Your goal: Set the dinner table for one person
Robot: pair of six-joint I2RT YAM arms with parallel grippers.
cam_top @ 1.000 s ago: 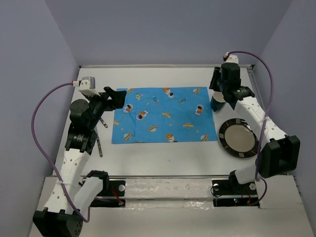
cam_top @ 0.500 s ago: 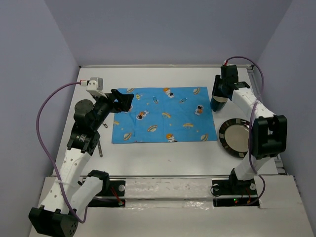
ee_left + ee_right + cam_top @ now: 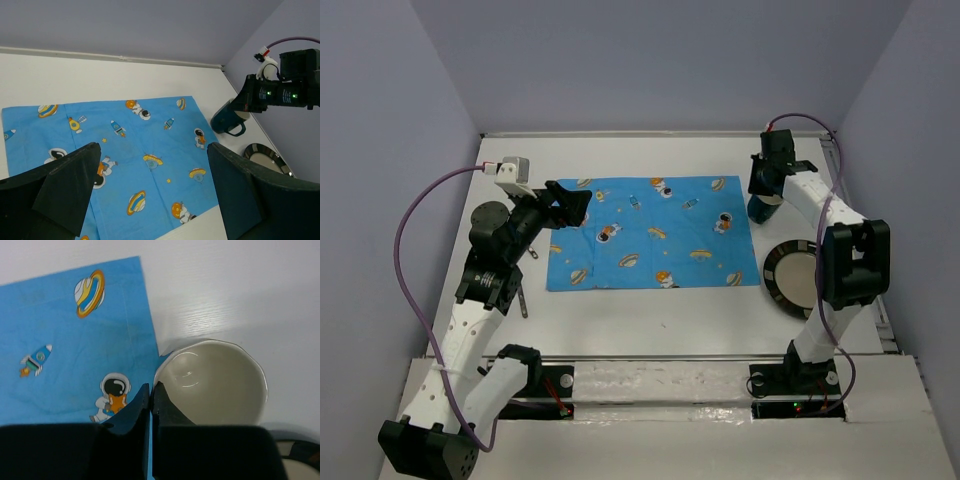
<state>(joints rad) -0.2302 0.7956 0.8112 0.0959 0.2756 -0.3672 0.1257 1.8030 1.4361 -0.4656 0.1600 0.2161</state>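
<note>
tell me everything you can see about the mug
The mug is dark teal outside, glossy cream inside, ceramic-looking, with one loop handle. It stands upright and empty on the dinner table, beside the right edge of the blue mat. The right pincer sits at its rim; whether it grips cannot be told.

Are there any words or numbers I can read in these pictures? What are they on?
None can be read.
The blue mat has only pictures: astronauts, rockets and planets.
The mug, the plate and the dinner table show no letters or numbers.
</note>
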